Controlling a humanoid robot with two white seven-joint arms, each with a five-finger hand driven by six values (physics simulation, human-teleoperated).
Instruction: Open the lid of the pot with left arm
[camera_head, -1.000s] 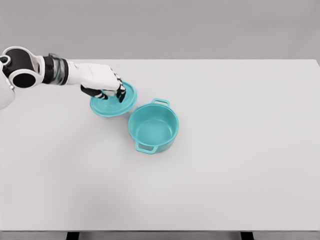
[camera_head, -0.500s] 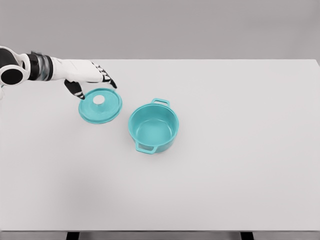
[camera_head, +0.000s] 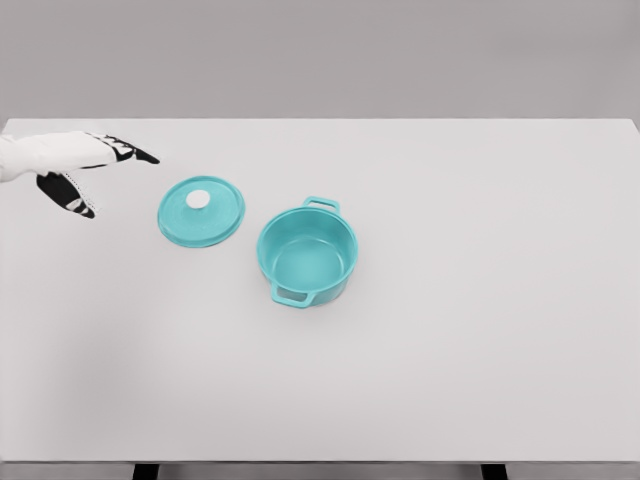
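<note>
Head view: teal lid (camera_head: 201, 211) lies flat on the white table (camera_head: 480, 350), white knob up, just left of the uncovered pot (camera_head: 307, 257), whose handles run near-to-far. Left hand (camera_head: 70, 165), fingers spread and empty, hovers well left.

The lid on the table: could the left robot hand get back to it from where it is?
Probably yes: the lid lies flat, apart from the pot, with bare table between it and the open left robot hand.

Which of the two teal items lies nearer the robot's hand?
The lid, flat with a white knob, lies nearer the left hand than the open pot.
</note>
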